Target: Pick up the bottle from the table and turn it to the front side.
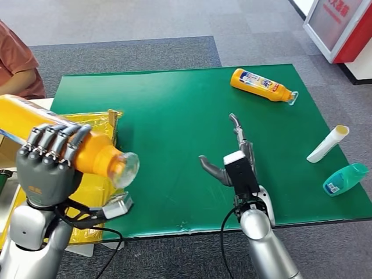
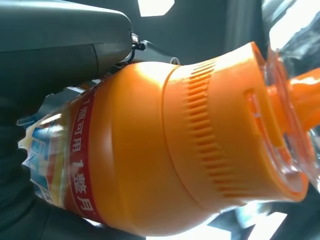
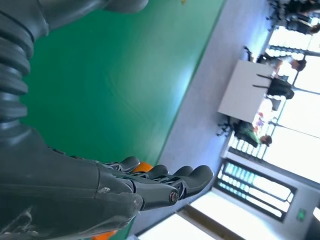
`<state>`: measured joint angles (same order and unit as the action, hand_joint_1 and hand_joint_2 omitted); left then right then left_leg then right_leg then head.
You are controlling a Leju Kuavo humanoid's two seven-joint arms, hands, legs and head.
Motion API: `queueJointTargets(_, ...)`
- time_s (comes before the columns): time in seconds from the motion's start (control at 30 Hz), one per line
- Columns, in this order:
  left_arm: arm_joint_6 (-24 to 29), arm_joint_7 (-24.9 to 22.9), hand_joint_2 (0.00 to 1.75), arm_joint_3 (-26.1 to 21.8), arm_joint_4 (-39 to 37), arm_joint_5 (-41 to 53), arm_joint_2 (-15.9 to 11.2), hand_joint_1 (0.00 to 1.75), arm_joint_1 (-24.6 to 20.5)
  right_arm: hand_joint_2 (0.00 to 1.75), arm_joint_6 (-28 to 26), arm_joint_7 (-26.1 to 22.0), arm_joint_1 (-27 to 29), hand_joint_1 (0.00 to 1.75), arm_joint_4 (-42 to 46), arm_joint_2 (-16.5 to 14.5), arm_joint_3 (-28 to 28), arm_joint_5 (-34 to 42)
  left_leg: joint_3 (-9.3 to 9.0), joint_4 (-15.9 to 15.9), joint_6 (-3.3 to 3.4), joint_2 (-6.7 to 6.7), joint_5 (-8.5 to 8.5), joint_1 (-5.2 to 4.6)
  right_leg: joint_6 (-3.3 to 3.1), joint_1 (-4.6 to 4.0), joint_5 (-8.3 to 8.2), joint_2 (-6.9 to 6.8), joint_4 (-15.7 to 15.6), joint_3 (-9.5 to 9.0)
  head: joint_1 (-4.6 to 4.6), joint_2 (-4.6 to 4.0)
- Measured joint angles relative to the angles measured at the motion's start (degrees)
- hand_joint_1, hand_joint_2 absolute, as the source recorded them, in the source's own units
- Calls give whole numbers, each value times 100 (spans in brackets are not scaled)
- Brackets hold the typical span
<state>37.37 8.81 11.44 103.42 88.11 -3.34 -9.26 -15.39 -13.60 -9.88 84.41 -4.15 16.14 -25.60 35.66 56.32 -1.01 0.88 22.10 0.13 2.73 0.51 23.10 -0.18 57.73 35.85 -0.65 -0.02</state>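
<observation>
Glossy orange plastic bottle (image 2: 151, 150) with ribbed collar, clear plastic cap (image 1: 124, 168) and shiny printed label (image 2: 56, 155). Matt dark grey plastic left hand (image 1: 46, 165); right hand (image 1: 235, 160) alike, on brushed silver metal arms (image 1: 267, 250). Smooth matt green mat (image 1: 175, 116). Crinkled glossy yellow bag (image 1: 99, 125) at left. Rough grey carpet (image 1: 131, 52) beyond.

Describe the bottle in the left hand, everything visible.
The orange bottle looks like glossy plastic, with a ribbed orange collar, a clear cap over the spout and a red-banded printed label. The left hand grips its body, holding it above the table's near left edge, roughly horizontal, cap pointing right.
</observation>
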Motion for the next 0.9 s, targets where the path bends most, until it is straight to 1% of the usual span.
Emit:
queueJointTargets(0.03,-196,-575,175,33,-187,0,-160,175,-70,175,-11,-5,8,0,116,3,-42,16,0,0,-3,1,-3,1,-3,-1,-2,1,1,3,-1,0)
queueJointTargets(0.07,-392,-1275,175,161,-410,0,-344,175,-170,175,-16,-7,18,0,228,6,-78,28,0,-1,-7,2,-6,2,-7,-2,-5,2,1,5,2,0)
queueJointTargets(0.1,-553,-1988,175,345,-641,0,-505,175,-277,175,-13,-8,29,0,333,8,-108,39,0,-2,-9,2,-9,2,-11,-3,-8,2,3,5,3,0)
queueJointTargets(0.13,-668,-2535,175,550,-880,0,-618,175,-372,175,-2,-7,40,0,424,9,-133,46,1,-2,-10,3,-11,3,-13,-3,-10,3,3,4,2,0)
queueJointTargets(0.17,-745,-2838,175,731,-1129,0,-698,175,-449,175,13,-6,50,0,507,10,-151,50,1,-3,-11,2,-12,3,-14,-4,-11,3,4,3,2,0)
queueJointTargets(0.2,-821,-2882,175,863,-1366,-2,-731,175,-500,175,30,-7,55,0,581,10,-167,53,2,-3,-10,3,-13,3,-13,-4,-12,3,5,2,-1,0)
queueJointTargets(0.23,-917,-2714,175,941,-1577,-10,-751,175,-533,175,51,-9,59,0,643,10,-178,55,2,-2,-10,4,-12,3,-13,-3,-13,5,4,3,-1,0)
queueJointTargets(0.33,-1336,-1977,175,991,-2222,-130,-762,175,-710,175,122,-27,61,0,779,11,-201,65,2,-2,-8,5,-11,-1,-10,0,-16,7,2,3,-1,0)
queueJointTargets(0.43,-1812,-1521,175,959,-3056,-397,-732,175,-938,175,212,-50,32,0,861,10,-202,73,3,-2,-8,5,-11,-1,-10,1,-17,8,1,4,1,0)
queueJointTargets(0.6,-2019,-1259,175,900,-4117,-688,-616,175,-1220,175,280,-58,-19,0,901,10,-193,73,4,-2,-9,5,-11,1,-10,-1,-17,7,3,4,0,0)
queueJointTargets(0.9,-2149,-1033,175,794,-5154,-1023,-416,175,-1493,175,304,-61,-81,0,905,5,-155,75,6,-2,-8,5,-11,0,-9,-1,-16,6,3,3,0,0)
